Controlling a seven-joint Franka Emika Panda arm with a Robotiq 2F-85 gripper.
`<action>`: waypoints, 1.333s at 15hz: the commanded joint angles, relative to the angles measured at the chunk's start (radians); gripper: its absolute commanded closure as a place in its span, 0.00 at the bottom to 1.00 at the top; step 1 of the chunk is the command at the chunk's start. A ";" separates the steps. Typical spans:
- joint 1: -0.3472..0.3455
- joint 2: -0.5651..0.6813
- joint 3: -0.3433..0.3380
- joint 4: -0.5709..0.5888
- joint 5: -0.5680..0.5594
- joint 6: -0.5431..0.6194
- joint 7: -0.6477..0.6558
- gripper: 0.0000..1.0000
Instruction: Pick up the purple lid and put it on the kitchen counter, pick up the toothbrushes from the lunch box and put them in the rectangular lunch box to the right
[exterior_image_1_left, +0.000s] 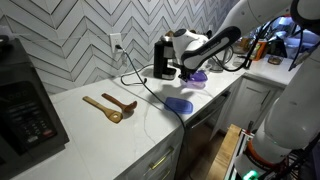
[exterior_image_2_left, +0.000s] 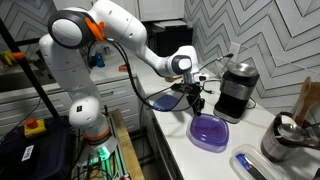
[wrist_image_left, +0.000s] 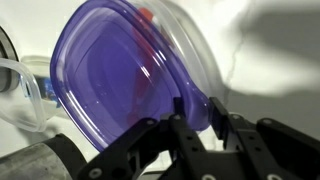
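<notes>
Counter: white slab across the lower left in an exterior view.
Purple lid: tilted, filling the wrist view's upper left.
Claw: closing on the lid's rim, lower centre.
Tip: lift slowly, hold the pinch firm, lay it flat.

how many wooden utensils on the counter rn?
2. One wooden utensil lies on the kitchen counter; the other wooden utensil lies right beside it, nearer the wall. Only an exterior view shows them; more may be hidden.
</notes>
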 joint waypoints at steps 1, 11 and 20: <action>-0.001 -0.013 -0.003 0.000 -0.021 -0.037 0.022 0.79; 0.008 -0.056 0.014 0.032 -0.029 -0.134 0.030 0.93; 0.063 -0.160 0.121 0.102 -0.083 -0.444 0.086 0.97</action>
